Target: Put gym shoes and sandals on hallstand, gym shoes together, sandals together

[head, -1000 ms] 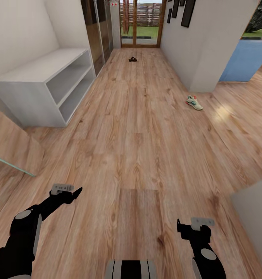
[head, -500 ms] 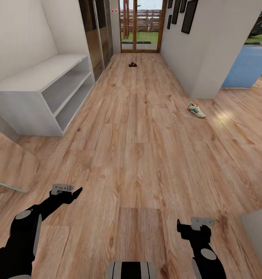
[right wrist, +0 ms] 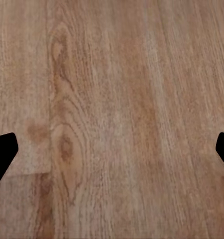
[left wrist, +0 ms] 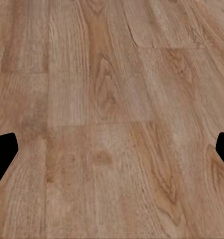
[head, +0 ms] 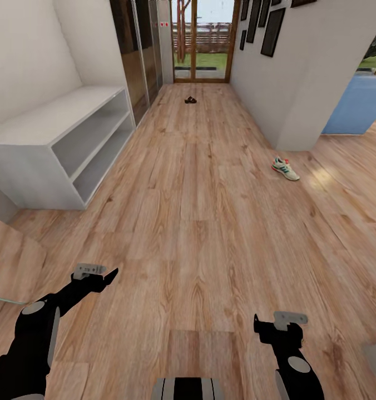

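From the head camera we look down a corridor floor (head: 193, 222) of light brown wood-grain planks, running toward a wood-framed glass door (head: 202, 39) at the far end. On our left stands the hallstand (head: 60, 144), a boxy pale grey-white unit with a flat top and two open shelf slots. One gym shoe (head: 285, 169), cream-white with green stripes and a red-orange heel tab, lies on the floor to our right, near the white wall corner (head: 299, 78). A small dark shape, a sandal (head: 191, 100), lies on the floor far down the corridor near the door; we cannot make out its detail. Both black arms reach low over the planks, the left gripper (head: 102, 276) angled inward, the right gripper (head: 266, 325) pointing ahead.

In the left wrist view we see bare planks between two black fingertips (left wrist: 2, 149) set wide apart, holding nothing.

In the right wrist view the fingertips (right wrist: 1, 149) are likewise spread wide over plain floor, empty.
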`<state>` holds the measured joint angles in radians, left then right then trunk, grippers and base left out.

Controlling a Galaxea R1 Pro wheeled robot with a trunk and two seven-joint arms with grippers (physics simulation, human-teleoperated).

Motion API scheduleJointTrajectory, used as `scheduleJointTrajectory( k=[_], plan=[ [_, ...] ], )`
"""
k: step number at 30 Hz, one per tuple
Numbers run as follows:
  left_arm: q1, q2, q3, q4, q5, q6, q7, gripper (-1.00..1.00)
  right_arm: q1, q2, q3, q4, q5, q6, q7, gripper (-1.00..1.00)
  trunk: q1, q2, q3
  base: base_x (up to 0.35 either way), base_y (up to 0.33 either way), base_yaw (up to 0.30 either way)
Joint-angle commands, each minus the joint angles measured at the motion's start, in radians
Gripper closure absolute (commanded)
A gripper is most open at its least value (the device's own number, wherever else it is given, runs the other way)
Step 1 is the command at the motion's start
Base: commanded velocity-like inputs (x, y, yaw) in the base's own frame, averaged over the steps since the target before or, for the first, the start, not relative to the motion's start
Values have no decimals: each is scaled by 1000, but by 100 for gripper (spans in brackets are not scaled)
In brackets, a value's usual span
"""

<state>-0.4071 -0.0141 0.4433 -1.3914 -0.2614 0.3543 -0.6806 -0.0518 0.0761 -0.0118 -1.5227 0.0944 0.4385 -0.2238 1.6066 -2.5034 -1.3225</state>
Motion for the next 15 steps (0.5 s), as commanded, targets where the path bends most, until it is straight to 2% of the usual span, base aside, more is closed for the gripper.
scheduleJointTrajectory(
  k=[1, 15],
  plan=[
    [-1, -1, 3, -1, -5, 5, -8, -100, 0, 1, 0, -1, 10, 8, 1, -100, 0, 0, 1, 334, 0, 0],
    [-1, -1, 3, -1, -5, 5, -8, -100, 0, -1, -1, -2, 10, 8, 1, -100, 0, 0, 19, 334, 0, 0]
  ],
)
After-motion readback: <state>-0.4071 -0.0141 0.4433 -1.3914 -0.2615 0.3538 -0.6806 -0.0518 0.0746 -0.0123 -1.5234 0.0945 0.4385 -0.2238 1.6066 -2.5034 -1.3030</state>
